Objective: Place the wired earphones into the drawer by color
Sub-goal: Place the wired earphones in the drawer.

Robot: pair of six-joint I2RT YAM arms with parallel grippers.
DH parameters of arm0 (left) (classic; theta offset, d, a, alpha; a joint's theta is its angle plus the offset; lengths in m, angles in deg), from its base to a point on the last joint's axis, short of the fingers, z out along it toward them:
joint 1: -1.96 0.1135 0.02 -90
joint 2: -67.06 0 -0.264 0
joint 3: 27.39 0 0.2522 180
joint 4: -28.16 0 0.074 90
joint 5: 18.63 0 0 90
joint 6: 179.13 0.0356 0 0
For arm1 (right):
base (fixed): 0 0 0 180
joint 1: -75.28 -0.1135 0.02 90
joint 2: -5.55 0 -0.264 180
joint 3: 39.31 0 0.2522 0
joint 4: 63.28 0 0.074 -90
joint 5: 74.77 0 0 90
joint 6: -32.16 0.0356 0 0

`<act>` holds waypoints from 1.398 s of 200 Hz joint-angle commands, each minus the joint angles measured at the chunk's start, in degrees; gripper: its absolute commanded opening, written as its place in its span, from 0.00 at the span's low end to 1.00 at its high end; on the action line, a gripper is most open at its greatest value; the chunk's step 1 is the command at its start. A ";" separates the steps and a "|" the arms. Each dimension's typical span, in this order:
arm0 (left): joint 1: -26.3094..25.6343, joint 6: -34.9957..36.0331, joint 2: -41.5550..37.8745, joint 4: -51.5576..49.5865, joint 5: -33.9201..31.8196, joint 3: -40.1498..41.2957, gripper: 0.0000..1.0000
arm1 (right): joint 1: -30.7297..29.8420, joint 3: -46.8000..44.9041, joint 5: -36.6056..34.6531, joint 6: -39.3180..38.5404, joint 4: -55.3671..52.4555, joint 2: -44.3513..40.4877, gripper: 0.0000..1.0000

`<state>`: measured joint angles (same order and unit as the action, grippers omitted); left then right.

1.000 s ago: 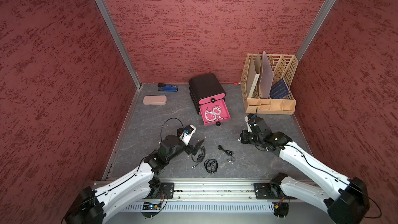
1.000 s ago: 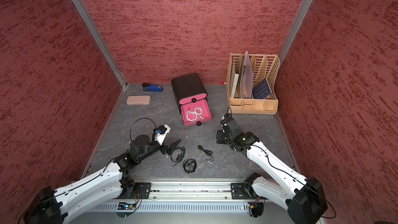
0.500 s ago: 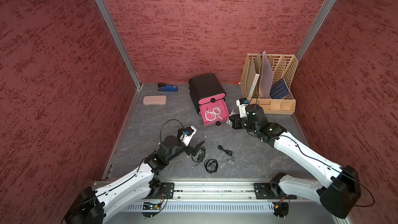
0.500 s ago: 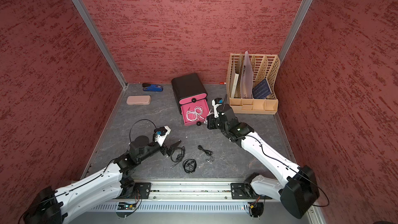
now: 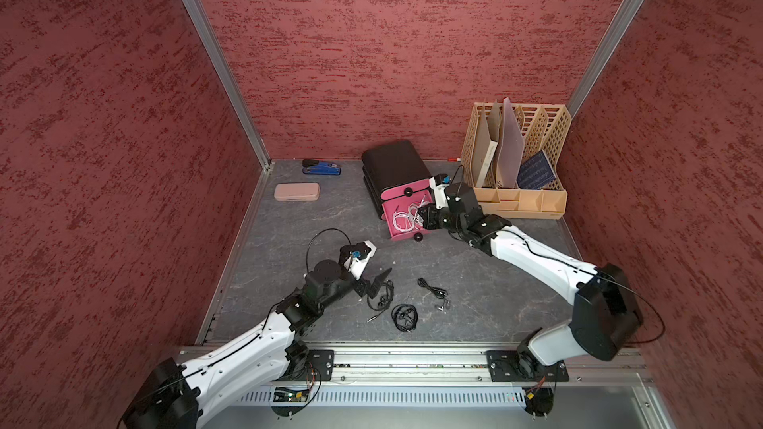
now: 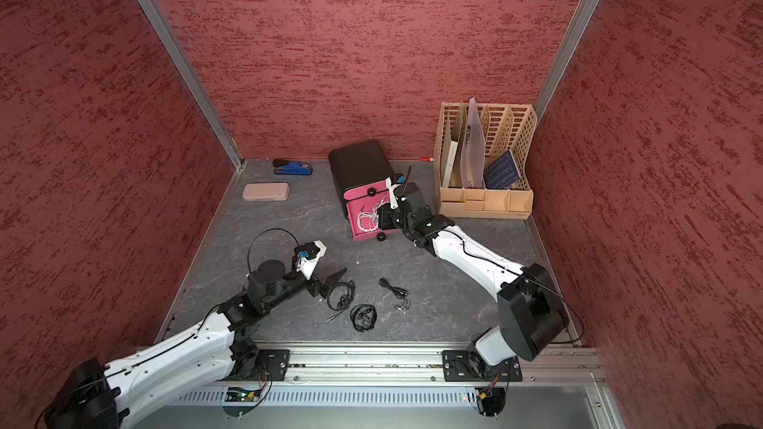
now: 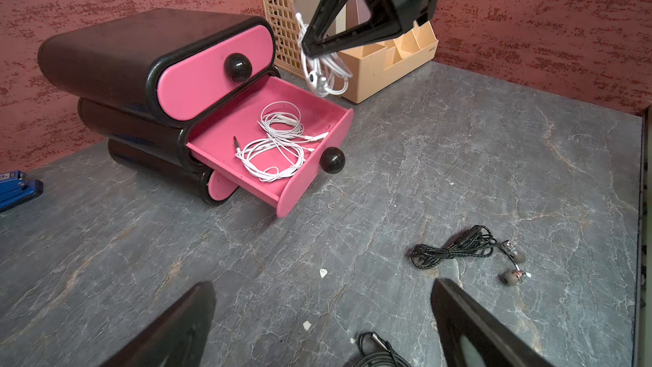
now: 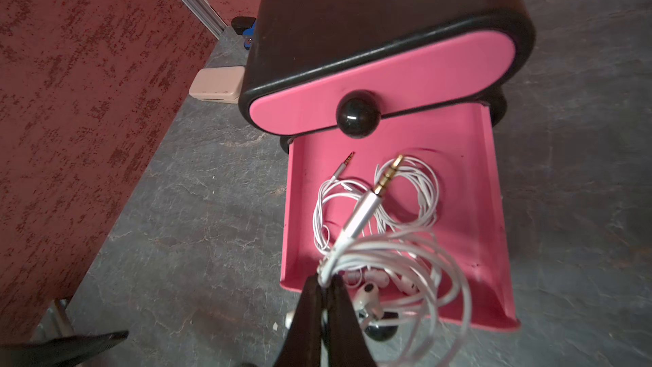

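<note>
The drawer (image 5: 394, 163) is a black cabinet with pink fronts. Its middle drawer (image 7: 218, 142) is pulled out and holds white wired earphones (image 7: 278, 142). My right gripper (image 8: 326, 280) is shut on another white coil (image 8: 405, 248), which hangs just above that open drawer (image 8: 472, 178), near its front edge. Three black earphone coils lie on the grey floor near the front (image 5: 382, 301) (image 5: 404, 317) (image 5: 433, 293). My left gripper (image 7: 324, 282) stands open and empty well above the floor, beside the nearest black coil (image 7: 377, 351).
A beige lattice file rack (image 5: 520, 158) with folders stands at the back right, close behind my right arm. A pink case (image 5: 296, 191) and a blue stapler (image 5: 322, 167) lie at the back left. Red walls close in both sides.
My right arm has swung from the right of the floor towards the cabinet, carrying the white coil over the open middle drawer. The left arm has stayed still.
</note>
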<state>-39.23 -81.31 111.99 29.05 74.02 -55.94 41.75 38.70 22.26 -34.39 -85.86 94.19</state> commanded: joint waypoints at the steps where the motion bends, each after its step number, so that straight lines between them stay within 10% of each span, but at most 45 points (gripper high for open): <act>1: -0.21 0.25 -0.56 1.78 -0.46 0.64 1.00 | 0.17 3.32 -1.30 0.59 2.83 2.75 0.08; 95: -0.21 0.23 -0.19 2.11 -0.46 0.64 1.00 | 0.14 6.89 -3.80 1.59 0.12 9.45 0.10; 155: -0.20 0.26 -0.57 1.95 -0.45 0.64 1.00 | 0.14 6.93 -3.89 1.26 -1.90 7.74 0.51; 279: -0.24 -0.50 -3.08 1.74 -2.53 1.34 1.00 | 0.06 -8.49 1.15 1.23 -0.50 -3.92 0.63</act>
<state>-39.23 -81.38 109.70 29.20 72.38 -55.70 41.75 33.02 22.06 -33.43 -86.67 91.55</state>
